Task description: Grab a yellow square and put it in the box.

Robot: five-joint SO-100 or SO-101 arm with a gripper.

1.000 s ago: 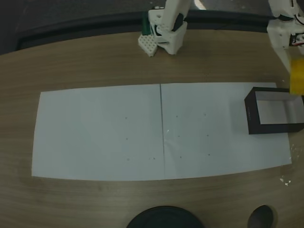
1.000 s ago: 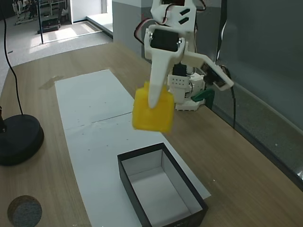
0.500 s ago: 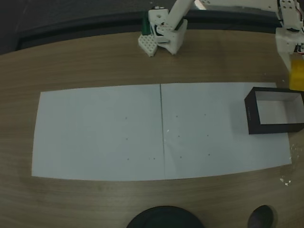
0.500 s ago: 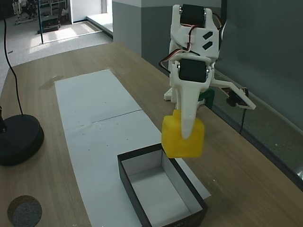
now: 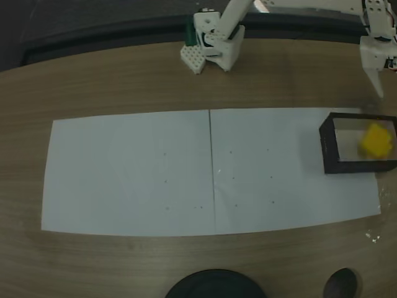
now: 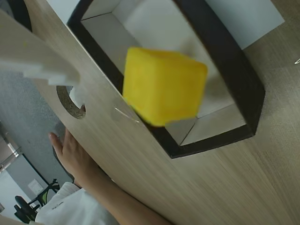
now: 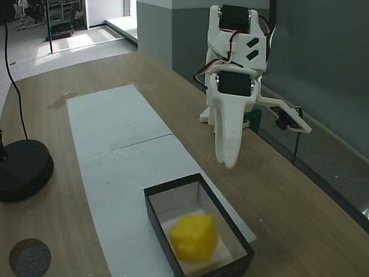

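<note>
In a fixed view from the table's end, the nearest item to you is the box (image 7: 197,226); its lower corner is cut off by the frame edge. The yellow square (image 7: 194,236) is inside it, blurred, so you cannot tell whether it rests on the floor of the box. In the wrist view the yellow square (image 6: 163,86) appears over the box (image 6: 220,65) interior, also soft-edged, and a white finger (image 6: 37,61) of the claw crosses the upper left, out of focus. A person's hand (image 6: 70,154) is at the edge of the wooden table (image 6: 243,187) beyond the box.

Farther back, the gripper (image 7: 226,156) hangs above and behind the box, holding nothing. Its fingers overlap from this angle, so you cannot tell how far apart they stand.

In the fixed view from above, the box (image 5: 327,149) sits at the right end of the white paper (image 5: 130,174), its right wall cut off. The gripper (image 5: 376,87) is partly out of frame.
</note>
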